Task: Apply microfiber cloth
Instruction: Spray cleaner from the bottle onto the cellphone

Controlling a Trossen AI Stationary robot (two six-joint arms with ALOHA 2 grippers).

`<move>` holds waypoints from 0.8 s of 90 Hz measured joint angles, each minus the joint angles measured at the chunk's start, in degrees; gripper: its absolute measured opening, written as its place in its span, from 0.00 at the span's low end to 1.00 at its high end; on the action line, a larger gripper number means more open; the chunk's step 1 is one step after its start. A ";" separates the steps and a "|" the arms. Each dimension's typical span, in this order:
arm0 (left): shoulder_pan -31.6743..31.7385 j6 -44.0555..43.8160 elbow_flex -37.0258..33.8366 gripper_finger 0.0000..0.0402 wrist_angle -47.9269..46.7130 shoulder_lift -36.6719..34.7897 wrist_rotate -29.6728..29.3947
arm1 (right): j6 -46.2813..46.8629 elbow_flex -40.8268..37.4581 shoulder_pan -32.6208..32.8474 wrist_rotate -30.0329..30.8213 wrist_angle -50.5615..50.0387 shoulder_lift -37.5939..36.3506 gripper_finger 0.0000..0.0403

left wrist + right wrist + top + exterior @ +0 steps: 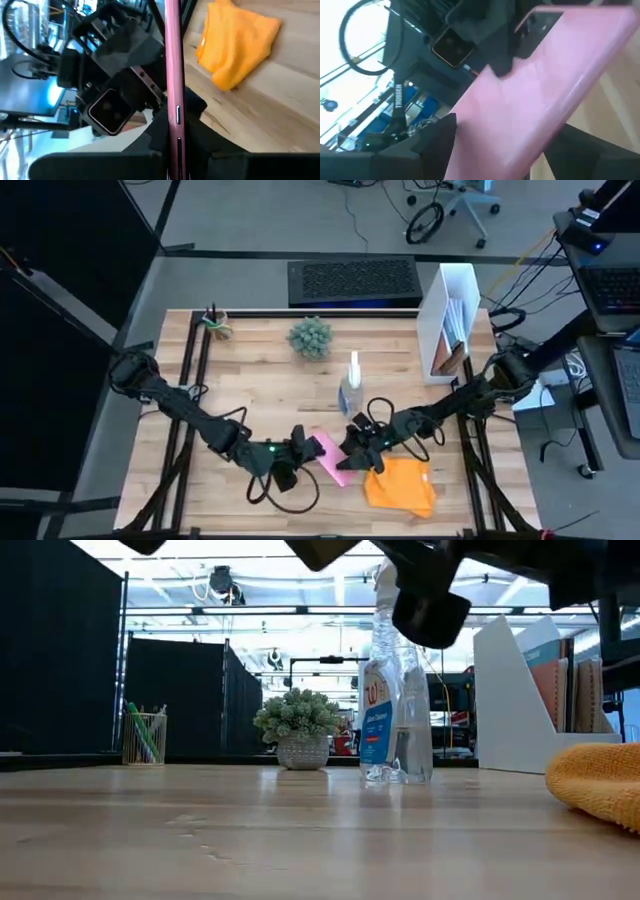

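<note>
Left gripper (305, 448) is clamped on pink phone (333, 458), held off table; right gripper (358, 442) grip unclear. Orange microfiber cloth (402, 484) not yet applied.

A tilted pink phone (545, 95) fills the view, dark robot arm (455, 30) behind.

counter (260, 395): pale wood, slight sheen, visible grain | microfiber cloth (402, 484): soft orange fabric, nappy, matt | phone (545, 95) in my jaws: pink, smooth, slight sheen | spray bottle (390, 690): clear glossy plastic, paper-like label
</note>
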 joint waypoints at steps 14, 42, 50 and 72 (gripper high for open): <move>0.46 3.53 0.00 0.09 0.15 -0.05 0.17 | -1.23 -0.02 -0.27 0.12 1.06 0.21 0.42; 0.78 5.08 0.00 0.18 -0.10 -0.09 -1.77 | -3.89 0.00 -0.34 0.53 1.32 0.21 0.12; -0.05 6.52 0.00 0.20 -0.23 -0.07 -5.68 | -3.48 0.00 -0.42 1.00 1.18 0.21 0.07; -4.46 7.91 0.00 0.23 0.22 -0.31 -16.16 | -2.59 0.36 -0.56 1.65 1.38 0.16 0.05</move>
